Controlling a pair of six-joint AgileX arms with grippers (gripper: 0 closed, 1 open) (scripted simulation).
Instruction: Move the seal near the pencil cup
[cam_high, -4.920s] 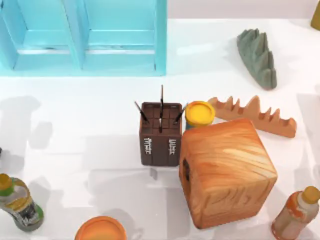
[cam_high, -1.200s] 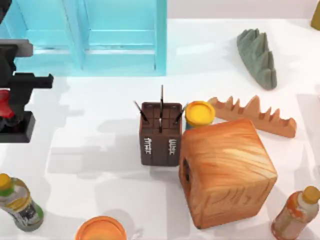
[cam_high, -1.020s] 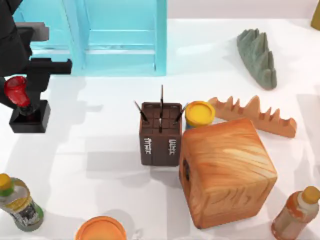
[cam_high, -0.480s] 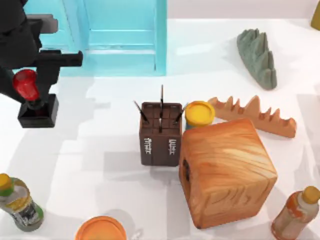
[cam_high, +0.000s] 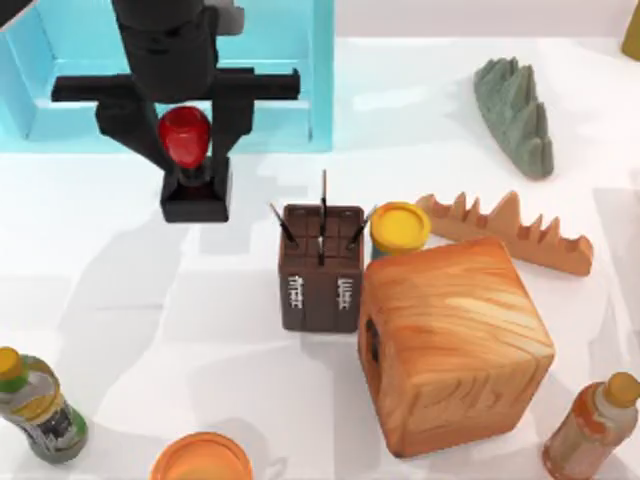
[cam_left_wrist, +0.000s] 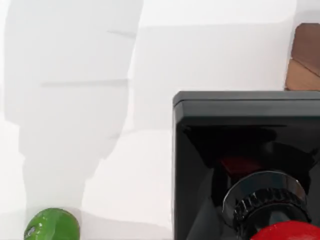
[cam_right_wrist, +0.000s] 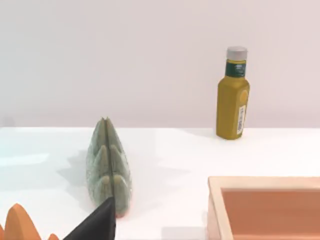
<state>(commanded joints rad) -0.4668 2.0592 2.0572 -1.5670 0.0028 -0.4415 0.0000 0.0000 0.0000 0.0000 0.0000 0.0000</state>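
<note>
Bottom of the top view: an orange lid and two bottles at the lower corners. Centre has the big orange wooden cube, with the pencil cup touching its left side and a yellow-lidded jar just behind. Upper left of centre, the left gripper is clamped on the seal, red knob between the fingers, black base hanging near the cup's upper left. Blue cabinet sits behind. Can't tell the right gripper's state.
</note>
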